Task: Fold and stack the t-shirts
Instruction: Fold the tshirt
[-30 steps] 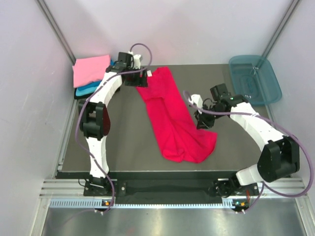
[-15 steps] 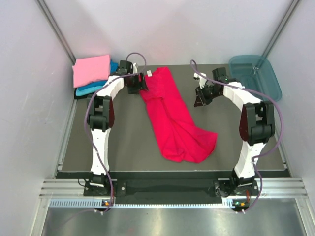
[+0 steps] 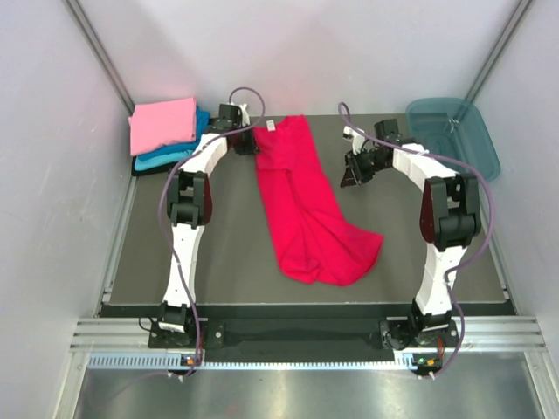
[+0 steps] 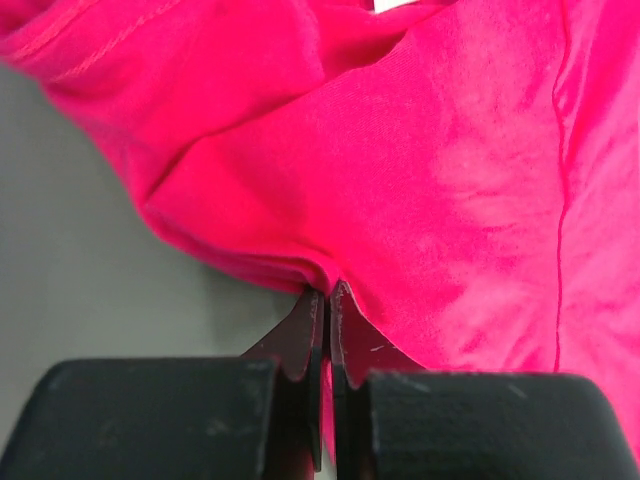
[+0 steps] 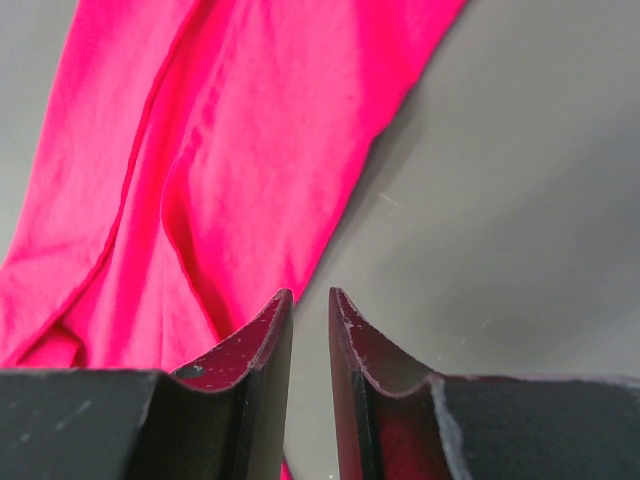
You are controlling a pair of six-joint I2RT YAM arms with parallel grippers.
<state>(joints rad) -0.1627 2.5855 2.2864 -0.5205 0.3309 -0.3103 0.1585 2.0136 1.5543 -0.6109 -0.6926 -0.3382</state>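
**Left gripper just grabbed the red shirt's top corner**

Since a second ago the right arm has swung up from the red shirt's point(image 3: 301, 205) middle to the far side of the tabletop point(image 3: 227, 253), and the left gripper point(image 3: 249, 147) has gone from wide open to clamped. In the left wrist view its fingers point(image 4: 308, 335) are pressed together with a fold of red hem pinched between them, right at the far-left corner of the shirt.

The right gripper point(image 3: 352, 175) sits just off the shirt's right edge. Its fingers point(image 5: 250, 345) are slightly apart with nothing between them, only bare tabletop and the shirt edge just ahead.

The shirt lies as a long strip running from the far edge down toward the near middle, already narrowed lengthwise, with a bunched end at the bottom. Pink shirt point(image 3: 162, 124) sits folded on a blue one point(image 3: 170, 155) in the far-left corner, so that's the stack. Teal tub point(image 3: 452, 138) is off to the far right, not involved.

My guess: this is the start of the crosswise fold. Next the right gripper needs to slide in and pinch the opposite top corner, then both lift together and carry the top edge down toward the bottom. Lifting one-sided would likely skew the fold.
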